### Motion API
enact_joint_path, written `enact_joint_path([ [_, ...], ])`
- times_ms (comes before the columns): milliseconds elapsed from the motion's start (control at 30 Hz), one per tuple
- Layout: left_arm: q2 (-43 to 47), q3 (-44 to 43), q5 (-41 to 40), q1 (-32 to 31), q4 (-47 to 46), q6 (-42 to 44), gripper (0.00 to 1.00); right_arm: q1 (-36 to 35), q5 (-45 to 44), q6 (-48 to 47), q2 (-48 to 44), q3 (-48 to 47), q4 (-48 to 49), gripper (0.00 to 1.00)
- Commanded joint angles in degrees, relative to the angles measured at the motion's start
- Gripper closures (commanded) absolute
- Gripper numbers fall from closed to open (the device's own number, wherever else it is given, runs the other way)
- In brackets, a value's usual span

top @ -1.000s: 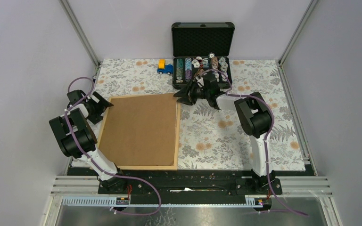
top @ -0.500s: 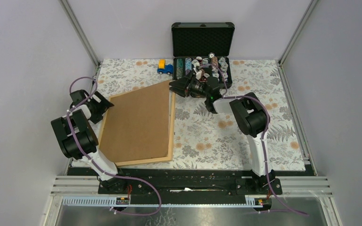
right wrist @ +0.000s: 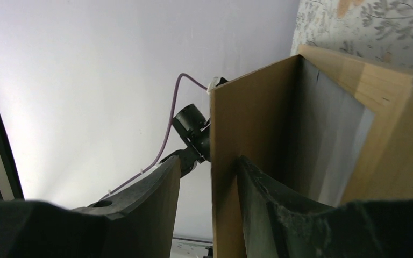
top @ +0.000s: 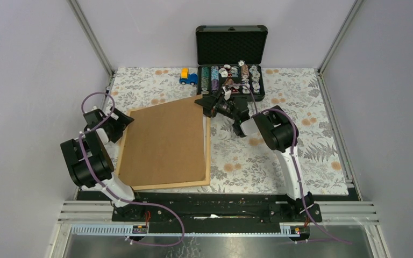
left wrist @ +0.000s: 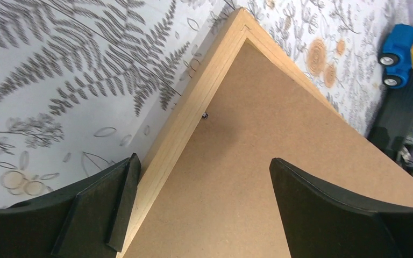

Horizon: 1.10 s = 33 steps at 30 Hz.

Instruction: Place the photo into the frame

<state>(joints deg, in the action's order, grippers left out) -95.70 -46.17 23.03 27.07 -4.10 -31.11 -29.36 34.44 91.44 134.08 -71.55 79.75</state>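
Showing only wrist-side: right tool [right wrist: 209, 166] straddles backing sheet [right wrist: 253, 107] beside frame [right wrist: 387, 118]

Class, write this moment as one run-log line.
right gripper: partly open around backing board corner | left gripper: open at frame edge

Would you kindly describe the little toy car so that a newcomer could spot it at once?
Find the open black case standing at the far edge of the floral tablecloth. Just left of it sits the toy car. It alone is bright blue with a yellow top, far smaller than the wooden frame nearby.
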Motion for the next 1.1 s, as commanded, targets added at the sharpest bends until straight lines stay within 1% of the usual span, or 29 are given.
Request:
enact_joint_path([
  [0,-2.0,6.4,13.6,-4.1,12.7,-7.4,0.02,-4.3,1.5,0.2,-1.4,-1.0,3.2,0.52],
  [33,-1.5,6.4,13.4,-4.1,12.8,-7.3,0.01,-4.3,1.7,-1.8,-2.4,0.1,-0.4,0.54],
  [100,-0.4,5.8,11.7,-4.1,14.0,-6.3,0.01,-3.9,1.7,-5.8,-5.2,2.4,-10.6,0.59],
  [200,3.1,3.6,4.1,-4.2,18.1,-3.9,0.01,-3.6,1.2,-15.8,-9.2,2.6,-31.7,0.63],
  [233,4.6,3.0,1.5,-4.2,19.5,-3.6,0.01,-3.6,1.0,-18.5,-9.6,2.2,-36.7,0.63],
  [300,7.0,1.7,-3.2,-4.2,22.1,-3.0,0.01,-3.3,2.0,-20.8,-9.3,1.7,-40.6,0.63],
  [367,8.3,-0.3,-7.2,-4.3,26.0,-2.2,0.01,-3.0,3.8,-20.8,-8.4,1.2,-41.9,0.65],
  [467,11.2,-2.8,-16.3,-5.6,30.7,-1.0,0.01,-2.9,4.8,-20.8,-8.4,0.7,-43.1,0.69],
  [533,13.7,-3.5,-23.5,-5.8,33.2,-2.0,0.01,-2.8,4.8,-22.3,-9.2,0.1,-45.5,0.7],
  [633,16.5,-4.0,-29.4,-5.8,35.3,-4.4,0.01,-2.6,4.6,-24.5,-9.4,-0.7,-48.4,0.7],
  [700,17.5,-4.4,-29.7,-5.7,36.3,-5.5,0.01,-2.4,5.4,-24.9,-8.7,-1.2,-49.0,0.7],
  [767,18.2,-6.0,-28.1,-5.8,37.8,-5.7,0.01,-2.2,5.8,-25.9,-8.3,-1.5,-49.8,0.69],
  [867,20.8,-8.1,-24.6,-6.9,38.6,-2.4,0.01,-2.0,6.1,-27.9,-8.4,-1.8,-50.9,0.68],
  [933,24.1,-8.8,-18.2,-7.8,36.9,2.1,0.02,-1.9,6.7,-29.1,-8.3,-1.9,-51.0,0.66],
  [967,25.3,-9.7,-15.9,-8.5,36.9,3.0,0.02,-1.8,7.1,-29.7,-8.2,-2.1,-51.1,0.66],
  [1000,25.8,-10.8,-11.9,-9.1,36.3,4.1,0.02,-1.8,7.5,-30.3,-8.0,-2.2,-51.2,0.66],
  [1067,24.8,-13.4,-0.8,-12.1,33.8,5.4,0.02,-1.8,8.4,-31.7,-7.8,-2.4,-50.8,0.66],
])
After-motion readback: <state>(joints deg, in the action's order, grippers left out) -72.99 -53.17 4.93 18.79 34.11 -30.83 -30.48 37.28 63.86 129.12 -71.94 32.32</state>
